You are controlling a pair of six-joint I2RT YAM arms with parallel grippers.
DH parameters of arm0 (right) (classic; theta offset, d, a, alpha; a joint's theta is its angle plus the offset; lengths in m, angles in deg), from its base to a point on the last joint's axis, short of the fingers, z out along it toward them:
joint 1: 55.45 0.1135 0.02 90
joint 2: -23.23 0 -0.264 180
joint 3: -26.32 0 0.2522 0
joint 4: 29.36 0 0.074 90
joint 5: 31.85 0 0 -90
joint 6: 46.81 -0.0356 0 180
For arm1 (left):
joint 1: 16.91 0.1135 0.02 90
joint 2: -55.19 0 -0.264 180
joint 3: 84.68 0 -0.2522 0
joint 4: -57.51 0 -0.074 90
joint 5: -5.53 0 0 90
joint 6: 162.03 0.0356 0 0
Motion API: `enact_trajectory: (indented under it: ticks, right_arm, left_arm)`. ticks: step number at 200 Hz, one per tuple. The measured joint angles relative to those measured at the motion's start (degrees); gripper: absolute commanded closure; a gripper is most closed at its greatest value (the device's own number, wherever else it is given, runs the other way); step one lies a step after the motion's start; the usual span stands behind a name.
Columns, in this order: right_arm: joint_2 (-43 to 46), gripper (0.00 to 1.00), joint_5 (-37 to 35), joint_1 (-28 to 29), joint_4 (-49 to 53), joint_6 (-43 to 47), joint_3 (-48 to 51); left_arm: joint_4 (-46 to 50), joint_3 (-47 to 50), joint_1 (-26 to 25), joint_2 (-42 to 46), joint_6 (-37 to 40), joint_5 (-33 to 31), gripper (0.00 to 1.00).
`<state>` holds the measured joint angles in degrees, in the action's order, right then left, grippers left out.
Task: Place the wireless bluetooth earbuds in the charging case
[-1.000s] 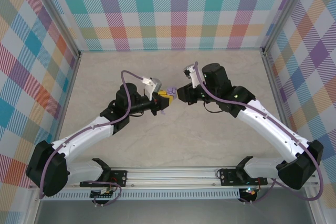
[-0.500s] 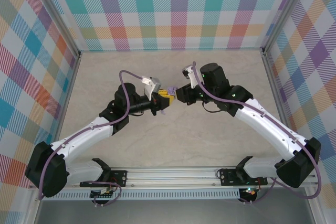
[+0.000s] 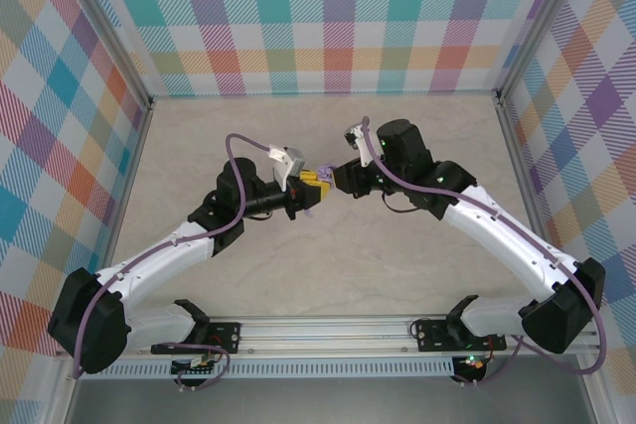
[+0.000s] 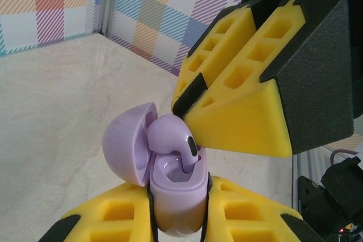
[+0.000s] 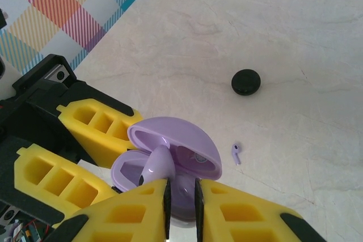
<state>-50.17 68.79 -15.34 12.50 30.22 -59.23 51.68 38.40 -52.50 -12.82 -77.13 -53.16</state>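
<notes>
No text, label, brand, number or sign is legible on anything.

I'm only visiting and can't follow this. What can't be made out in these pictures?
- Top view: the charging case is a speck, mostly covered by the left gripper and right gripper.
- Left wrist view: the stem end of the earbud is hidden inside the case; its depth is unclear.
- Right wrist view: the right gripper's fingers cover the contact; pinching or just pressing, unclear.
- Right wrist view: the loose earbud is too small for detail.
</notes>
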Motion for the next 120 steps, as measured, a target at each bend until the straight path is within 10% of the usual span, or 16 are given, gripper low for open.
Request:
enact_trajectory:
  ticks: [120]
  right_arm:
    - [-1.1, 0.65, -1.2, 0.0, 1.9, 0.5, -1.2]
  left_arm:
    - [3.1, -0.2, -0.4, 0.0, 0.3, -3.6, 0.91]
